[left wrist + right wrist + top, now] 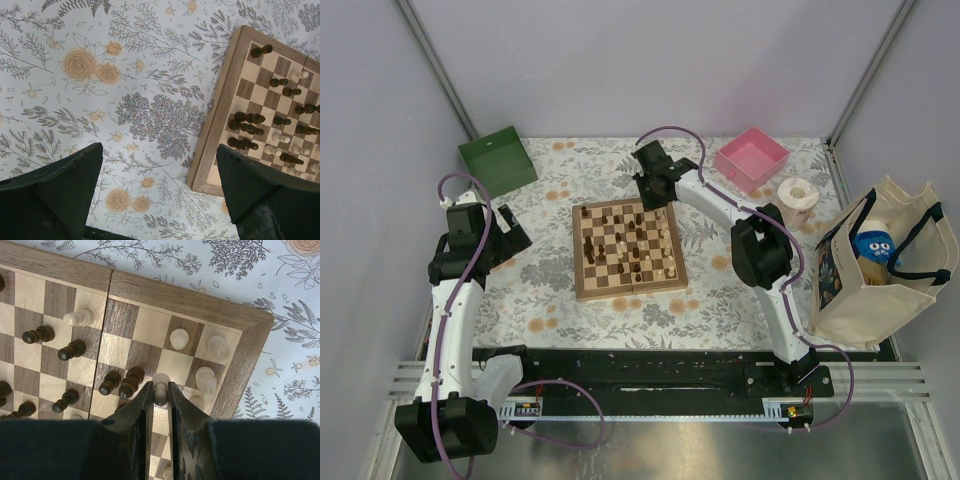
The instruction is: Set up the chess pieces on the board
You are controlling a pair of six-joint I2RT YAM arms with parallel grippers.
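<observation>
cloth point(540, 310): floral print, under everything.
tote bag point(865, 300): cream, right of board, print too small to read.
board point(630, 291): mid-cloth, between arms.
left gripper point(159, 155): jaws spread wide, over cloth beside board.
right gripper point(160, 386): pinching pale piece point(161, 380) near board corner.
chess pieces point(630, 240): dark and pale, mixed on squares.
</observation>
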